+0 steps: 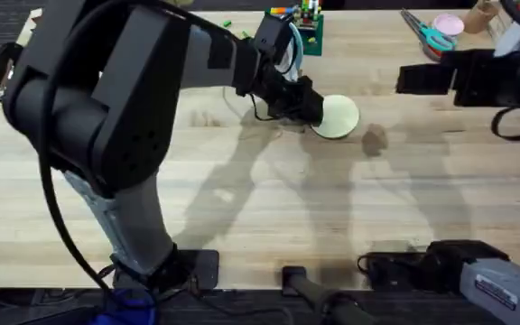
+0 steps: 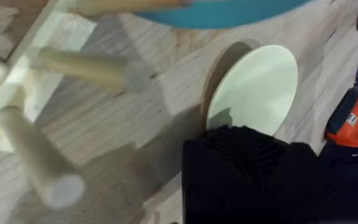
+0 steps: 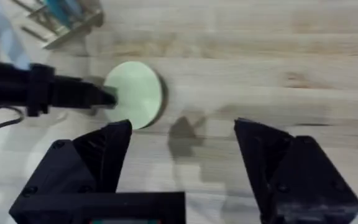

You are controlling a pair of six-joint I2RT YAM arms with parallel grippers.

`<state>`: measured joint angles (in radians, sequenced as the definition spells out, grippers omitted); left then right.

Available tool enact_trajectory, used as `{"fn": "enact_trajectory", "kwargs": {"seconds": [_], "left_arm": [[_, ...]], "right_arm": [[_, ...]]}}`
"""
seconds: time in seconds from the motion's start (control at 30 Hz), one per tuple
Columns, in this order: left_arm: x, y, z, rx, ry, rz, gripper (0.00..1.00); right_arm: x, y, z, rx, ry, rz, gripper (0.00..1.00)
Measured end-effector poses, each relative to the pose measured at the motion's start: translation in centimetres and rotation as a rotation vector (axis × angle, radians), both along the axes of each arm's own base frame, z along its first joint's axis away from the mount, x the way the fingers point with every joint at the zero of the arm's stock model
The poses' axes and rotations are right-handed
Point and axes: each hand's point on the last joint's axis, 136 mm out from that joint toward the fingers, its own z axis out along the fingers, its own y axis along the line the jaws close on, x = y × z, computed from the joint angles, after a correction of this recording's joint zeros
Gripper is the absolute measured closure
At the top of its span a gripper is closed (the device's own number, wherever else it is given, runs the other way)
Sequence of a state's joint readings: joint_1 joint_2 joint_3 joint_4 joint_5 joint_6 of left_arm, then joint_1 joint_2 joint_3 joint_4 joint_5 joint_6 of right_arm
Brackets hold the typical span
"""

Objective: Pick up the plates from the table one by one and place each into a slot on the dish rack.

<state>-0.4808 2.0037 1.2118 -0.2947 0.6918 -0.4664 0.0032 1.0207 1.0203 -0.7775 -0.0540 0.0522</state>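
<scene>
- The cream-yellow plate [image 1: 336, 117] lies on the table [image 1: 242, 226], toward the far middle, one edge seemingly tipped up off the wood.
- The left gripper [image 1: 310, 110] has reached across to the plate's near rim. Its fingers look closed on that edge, though I cannot be certain the pinch is firm; taking it by the rim would let the plate go upright into a slot.
- The dish rack [image 2: 17, 99] stands just beside the plate; the left wrist view shows its pale pegs [image 2: 39, 165] close up and a teal plate [image 2: 229, 12] already standing among them, which the arm hides from overhead.
- The right gripper [image 3: 182, 155] hangs off to the side, jaws wide and empty, well clear of the work.
- From the right wrist view the plate [image 3: 135, 93] and the left arm's finger touching it are plain.
</scene>
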Motion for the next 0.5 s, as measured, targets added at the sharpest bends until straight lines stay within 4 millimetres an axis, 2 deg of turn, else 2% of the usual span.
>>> {"fn": "enact_trajectory", "kwargs": {"seconds": [0.5], "left_arm": [[0.0,0.0,0.0,0.0,0.001,0.0,0.961]], "right_arm": [[3.2,6.1,-5.9,0.335,0.206,0.212,0.005]]}}
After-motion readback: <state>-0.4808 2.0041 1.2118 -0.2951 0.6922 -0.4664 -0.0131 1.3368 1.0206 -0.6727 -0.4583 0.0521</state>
